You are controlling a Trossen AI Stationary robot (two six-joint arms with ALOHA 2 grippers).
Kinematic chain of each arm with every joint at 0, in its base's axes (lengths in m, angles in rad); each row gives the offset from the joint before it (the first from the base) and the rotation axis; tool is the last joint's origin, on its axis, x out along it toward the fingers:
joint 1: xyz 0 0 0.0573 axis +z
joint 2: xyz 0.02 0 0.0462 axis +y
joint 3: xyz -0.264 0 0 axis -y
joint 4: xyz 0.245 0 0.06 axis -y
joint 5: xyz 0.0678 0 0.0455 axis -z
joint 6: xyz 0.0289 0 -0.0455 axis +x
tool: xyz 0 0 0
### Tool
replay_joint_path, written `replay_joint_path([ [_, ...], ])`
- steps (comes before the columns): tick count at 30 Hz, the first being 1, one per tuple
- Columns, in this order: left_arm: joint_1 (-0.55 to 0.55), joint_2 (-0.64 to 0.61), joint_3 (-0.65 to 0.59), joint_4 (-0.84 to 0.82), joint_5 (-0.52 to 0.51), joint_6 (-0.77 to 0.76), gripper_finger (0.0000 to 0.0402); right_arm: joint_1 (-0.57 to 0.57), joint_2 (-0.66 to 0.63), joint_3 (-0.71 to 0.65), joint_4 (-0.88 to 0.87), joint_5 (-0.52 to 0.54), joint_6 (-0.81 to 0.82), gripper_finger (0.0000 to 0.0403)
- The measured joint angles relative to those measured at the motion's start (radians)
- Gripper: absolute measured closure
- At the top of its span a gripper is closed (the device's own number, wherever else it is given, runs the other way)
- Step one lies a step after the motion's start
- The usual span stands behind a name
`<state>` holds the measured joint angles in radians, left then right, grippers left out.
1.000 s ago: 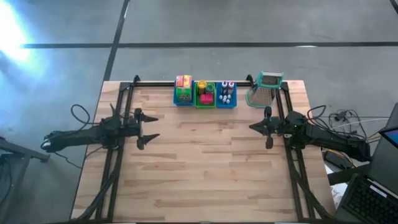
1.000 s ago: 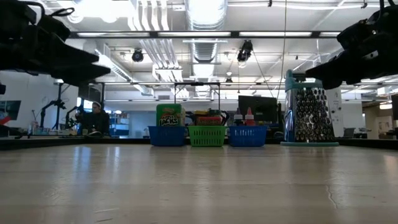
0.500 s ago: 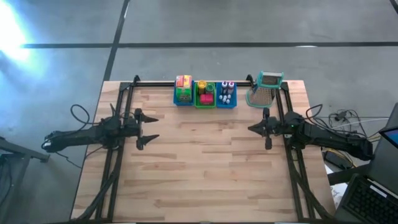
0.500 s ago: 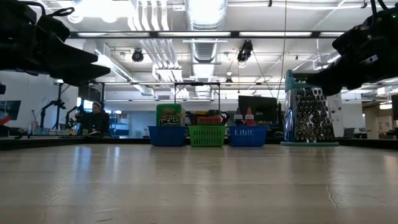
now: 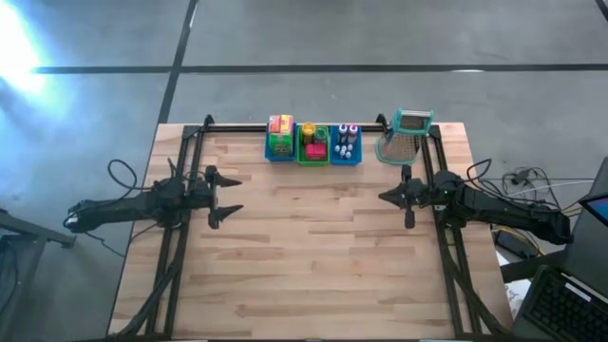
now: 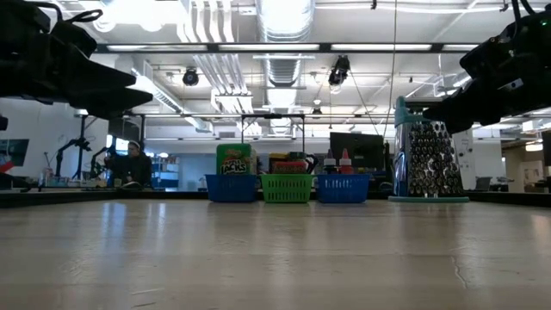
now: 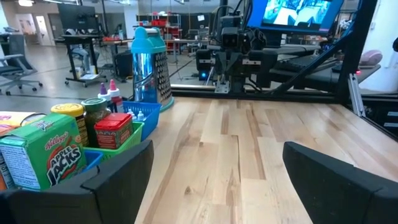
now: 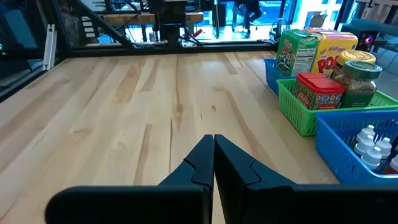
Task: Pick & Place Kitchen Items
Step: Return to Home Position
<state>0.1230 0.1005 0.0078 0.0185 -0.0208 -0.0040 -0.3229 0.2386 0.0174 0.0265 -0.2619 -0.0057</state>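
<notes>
The kitchen items stand in three small bins at the table's far edge. The left blue bin (image 5: 278,142) holds a green cereal box (image 8: 295,56) and a yellow-red box (image 8: 333,56). The green bin (image 5: 313,142) holds a red tin (image 8: 317,90) and jars (image 8: 357,74). The right blue bin (image 5: 345,142) holds small bottles (image 8: 373,144). My left gripper (image 5: 237,194) hovers open over the table's left side, away from the bins. My right gripper (image 8: 213,140) hovers shut over the right side (image 5: 383,197), just near of the grater.
A metal grater with a teal handle (image 5: 404,141) stands upright at the far edge, right of the bins. Black frame rails (image 5: 180,237) run along the table's left and right sides. Bare wood (image 5: 313,247) spans the middle and near part of the table.
My right arm has shifted a little, showing slightly lower in the low view. The bins and their items have stayed where they were.
</notes>
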Motion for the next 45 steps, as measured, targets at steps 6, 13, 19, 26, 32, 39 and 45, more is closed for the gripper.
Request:
replay_joint_path([
  [6,0.0,0.0,0.0,0.004,0.0,0.0,0.0039,0.0,0.0,0.0,0.0,0.0,-0.001,0.0394],
  [13,0.0,0.0,0.0,0.005,0.0,0.0,0.0039,0.0,0.0,0.0,0.0,0.0,-0.001,0.0394],
  [19,0.0,0.0,0.0,0.005,0.0,0.0,0.0039,0.0,0.0,0.0,0.0,0.0,-0.002,0.0394],
  [26,0.0,0.0,0.0,0.006,0.0,0.0,0.0039,0.0,0.0,0.0,0.0,0.0,-0.003,0.0394],
  [32,0.0,0.0,0.0,0.007,0.0,0.0,0.0039,0.0,0.0,0.0,0.0,0.0,-0.012,0.0394],
  [39,0.0,0.0,0.0,0.008,0.0,0.0,0.0039,0.0,0.0,0.0,0.0,0.0,-0.013,0.0394],
  [45,0.0,0.0,0.0,0.008,0.0,0.0,0.0039,0.0,0.0,0.0,0.0,0.0,-0.013,0.0394],
])
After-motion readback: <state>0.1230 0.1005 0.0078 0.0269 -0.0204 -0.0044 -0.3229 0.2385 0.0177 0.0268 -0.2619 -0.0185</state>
